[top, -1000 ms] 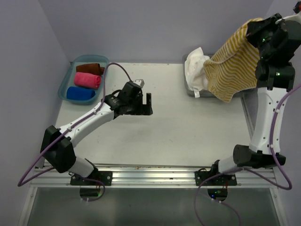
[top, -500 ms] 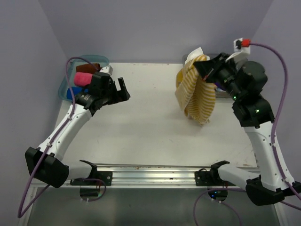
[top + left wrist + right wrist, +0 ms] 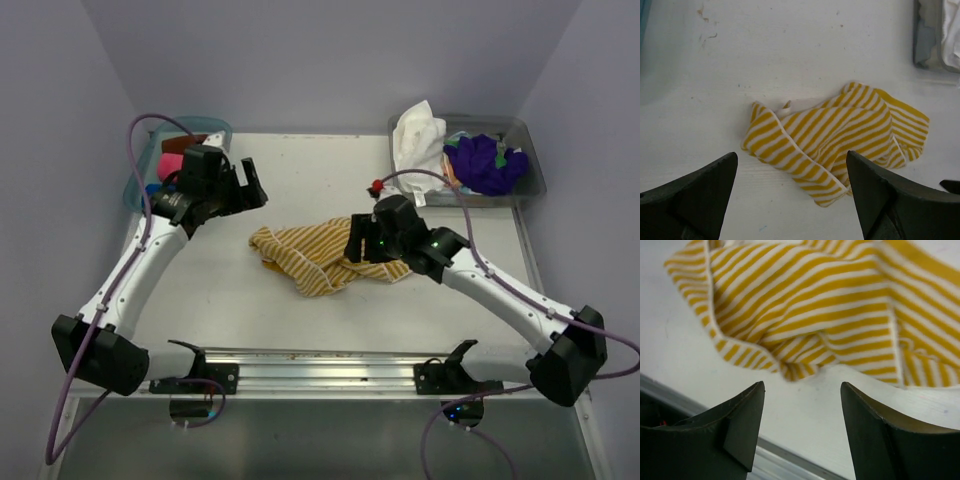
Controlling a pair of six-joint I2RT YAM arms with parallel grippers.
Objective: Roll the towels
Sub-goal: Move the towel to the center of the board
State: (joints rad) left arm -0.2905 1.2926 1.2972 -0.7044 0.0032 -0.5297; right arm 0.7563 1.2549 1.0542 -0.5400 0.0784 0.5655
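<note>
A mustard-yellow towel with white stripes [image 3: 318, 260] lies crumpled on the middle of the table. My right gripper [image 3: 353, 243] is open at its right edge, well above the table. In the right wrist view the striped towel [image 3: 815, 305] lies just past the open gripper [image 3: 802, 385], and nothing is between the fingers. My left gripper [image 3: 254, 186] is open, up and to the left of the towel. The left wrist view looks down on the striped towel [image 3: 840, 132] from above, with the open left gripper [image 3: 791, 157] holding nothing.
A blue bin [image 3: 135, 185] at the back left holds rolled pink [image 3: 172, 163], brown and blue towels, partly hidden by my left arm. A grey bin [image 3: 530, 160] at the back right holds a white towel [image 3: 415, 138] and a purple one [image 3: 485, 163]. The grey bin [image 3: 926, 37] shows in the left wrist view.
My right arm swung down and left from the grey bin, laid the striped towel on the table and opened. The left gripper moved back left toward the blue bin.
</note>
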